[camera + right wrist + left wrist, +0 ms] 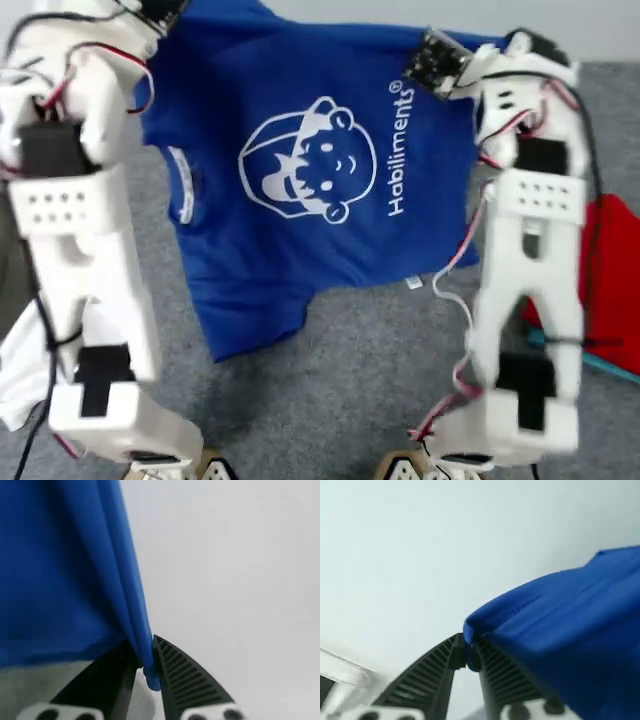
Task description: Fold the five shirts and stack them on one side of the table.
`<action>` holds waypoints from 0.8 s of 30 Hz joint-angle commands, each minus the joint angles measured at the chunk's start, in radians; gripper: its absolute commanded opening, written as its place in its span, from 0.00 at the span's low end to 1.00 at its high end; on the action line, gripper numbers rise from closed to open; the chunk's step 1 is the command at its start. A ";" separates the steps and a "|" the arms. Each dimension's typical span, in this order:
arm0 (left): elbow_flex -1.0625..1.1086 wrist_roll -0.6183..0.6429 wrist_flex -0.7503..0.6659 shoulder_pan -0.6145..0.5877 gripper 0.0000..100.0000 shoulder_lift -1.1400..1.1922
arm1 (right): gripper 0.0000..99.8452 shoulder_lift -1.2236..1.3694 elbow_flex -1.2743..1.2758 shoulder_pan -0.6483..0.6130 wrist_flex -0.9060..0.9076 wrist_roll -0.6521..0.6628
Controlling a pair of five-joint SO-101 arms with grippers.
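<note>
Two sets of fingers, and both are clamped on the same blue shirt [320, 170]. The left fingers [461, 652] are pinched tight on a bunched fold at its edge, and the fabric billows away from the tips to one side against a pale backdrop. The right fingers [157, 652] are closed on another bit of the edge, with the cloth hanging off the pinch in a flat sheet.

From the high view the shirt is stretched between the two grips, print facing up and collar toward the left arm's side. The end farthest from the fingers, with one sleeve, drapes onto the grey table [350, 400].

A red shirt [610, 270] lies on the outer side of the right arm, well apart from the right fingers. A white cloth [15, 380] sits down by the left arm's base, well away from the left fingers.
</note>
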 commanded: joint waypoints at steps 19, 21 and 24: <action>-0.119 -0.011 0.153 0.025 0.02 -0.394 | 0.01 -0.591 -0.064 0.097 0.401 -0.014; -0.119 -0.011 0.144 0.025 0.02 -0.433 | 0.01 -0.631 -0.064 0.097 0.403 -0.012; -0.117 -0.011 0.127 0.025 0.02 -0.493 | 0.01 -0.696 -0.061 0.097 0.409 0.011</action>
